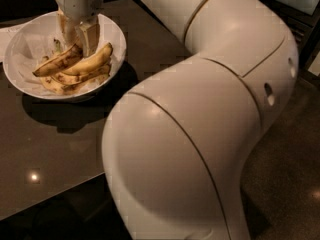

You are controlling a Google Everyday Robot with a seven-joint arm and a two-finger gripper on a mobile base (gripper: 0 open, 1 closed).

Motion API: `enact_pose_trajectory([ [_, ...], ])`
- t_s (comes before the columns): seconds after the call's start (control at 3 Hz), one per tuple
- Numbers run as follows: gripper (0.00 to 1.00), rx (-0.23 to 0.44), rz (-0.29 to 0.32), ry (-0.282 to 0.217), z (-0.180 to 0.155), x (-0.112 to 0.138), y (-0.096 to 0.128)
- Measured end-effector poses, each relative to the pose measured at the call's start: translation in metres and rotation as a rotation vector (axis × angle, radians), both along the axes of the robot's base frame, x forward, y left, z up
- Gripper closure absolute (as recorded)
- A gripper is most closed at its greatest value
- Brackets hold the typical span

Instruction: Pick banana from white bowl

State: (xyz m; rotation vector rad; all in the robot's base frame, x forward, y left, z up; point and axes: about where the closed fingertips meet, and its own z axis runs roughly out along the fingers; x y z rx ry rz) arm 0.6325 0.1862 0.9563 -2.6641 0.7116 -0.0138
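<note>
Your claw [80,45] hangs inside the white bowl [114,33] on the tabletop [50,144], right at the banana [55,65]'s upper end; you can't tell whether it's gripping.

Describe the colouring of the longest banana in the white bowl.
Long curved banana: yellow, brown-speckled, in camera view. Gripper reaches into wide white bowl.

A dark, glossy brown worktop [60,149] fills the left side, with a small bright light reflection [34,176] near its front edge. To the right lies a dim, speckled floor [290,184]. The gripper [77,43] hangs over the worktop's far left corner.
</note>
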Motion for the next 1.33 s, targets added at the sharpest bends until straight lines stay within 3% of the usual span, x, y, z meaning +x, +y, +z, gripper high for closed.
enact_pose_trajectory([
  [0.33, 1.0, 0.0, -0.046, 0.003, 0.008, -0.009, -0.014],
  [1.0, 1.0, -0.003, -0.216, -0.005, 0.028, -0.053, -0.062],
  [1.33, 1.0, -0.005, -0.216, -0.005, 0.029, -0.054, -0.062],
])
